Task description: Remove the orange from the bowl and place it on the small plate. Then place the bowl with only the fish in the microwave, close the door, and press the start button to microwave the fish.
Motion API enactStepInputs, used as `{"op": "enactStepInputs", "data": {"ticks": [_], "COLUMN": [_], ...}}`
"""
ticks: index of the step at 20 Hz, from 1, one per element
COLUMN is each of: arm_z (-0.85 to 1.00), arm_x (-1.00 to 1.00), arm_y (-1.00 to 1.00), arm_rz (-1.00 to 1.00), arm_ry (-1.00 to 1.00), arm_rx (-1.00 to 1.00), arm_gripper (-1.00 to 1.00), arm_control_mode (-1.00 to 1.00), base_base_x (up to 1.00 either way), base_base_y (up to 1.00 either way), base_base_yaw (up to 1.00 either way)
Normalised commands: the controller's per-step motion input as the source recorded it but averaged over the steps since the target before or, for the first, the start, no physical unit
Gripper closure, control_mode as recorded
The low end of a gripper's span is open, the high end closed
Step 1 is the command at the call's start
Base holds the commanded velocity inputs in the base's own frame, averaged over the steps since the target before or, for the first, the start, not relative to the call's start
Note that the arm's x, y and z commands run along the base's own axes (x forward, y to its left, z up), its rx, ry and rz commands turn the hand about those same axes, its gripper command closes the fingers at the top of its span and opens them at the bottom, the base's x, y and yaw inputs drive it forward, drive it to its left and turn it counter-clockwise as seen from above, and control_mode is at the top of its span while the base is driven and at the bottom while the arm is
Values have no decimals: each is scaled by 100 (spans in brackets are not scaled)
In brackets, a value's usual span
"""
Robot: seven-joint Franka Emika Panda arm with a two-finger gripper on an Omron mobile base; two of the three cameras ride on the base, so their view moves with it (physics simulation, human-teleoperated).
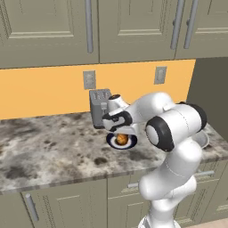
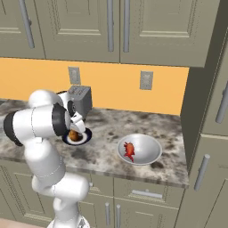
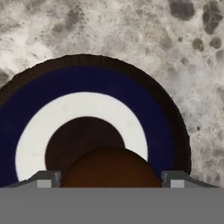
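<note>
The orange (image 1: 121, 140) (image 2: 73, 135) (image 3: 111, 168) rests on the dark centre of the small plate (image 1: 110, 141) (image 2: 87, 136) (image 3: 87, 83), which has a navy rim and a white ring. My gripper (image 1: 119, 132) (image 2: 75, 128) (image 3: 111, 179) hangs just over it, open, one fingertip (image 3: 47, 179) on each side of the fruit. To the right on the counter sits the pale bowl (image 2: 150, 144) (image 1: 203, 140) with the red fish (image 2: 129, 150) inside. The microwave and its door are out of view.
A grey toaster (image 1: 99, 109) (image 2: 80, 100) stands against the orange wall right behind the plate. Beige upper cabinets (image 1: 49, 26) hang overhead. A tall cabinet side (image 2: 196, 107) bounds the counter on the right. The counter's front edge (image 1: 67, 182) runs close below.
</note>
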Motion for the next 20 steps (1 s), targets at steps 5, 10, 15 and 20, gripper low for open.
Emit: {"op": "enactStepInputs", "data": {"ticks": [5, 10, 15, 20], "arm_z": [2, 21, 76, 54], "arm_x": [-24, -44, -55, -92], "arm_y": [-17, -7, 0, -44], "arm_rz": [0, 0, 4, 1], "arm_ry": [-14, -22, -35, -29], "arm_rx": [2, 1, 0, 1], "arm_gripper": [-100, -100, -100, -100], "arm_control_mode": [-100, -100, -100, -100], "base_base_x": [0, 0, 0, 0], "base_base_y": [0, 0, 0, 0], "base_base_yaw": [0, 0, 0, 0]}}
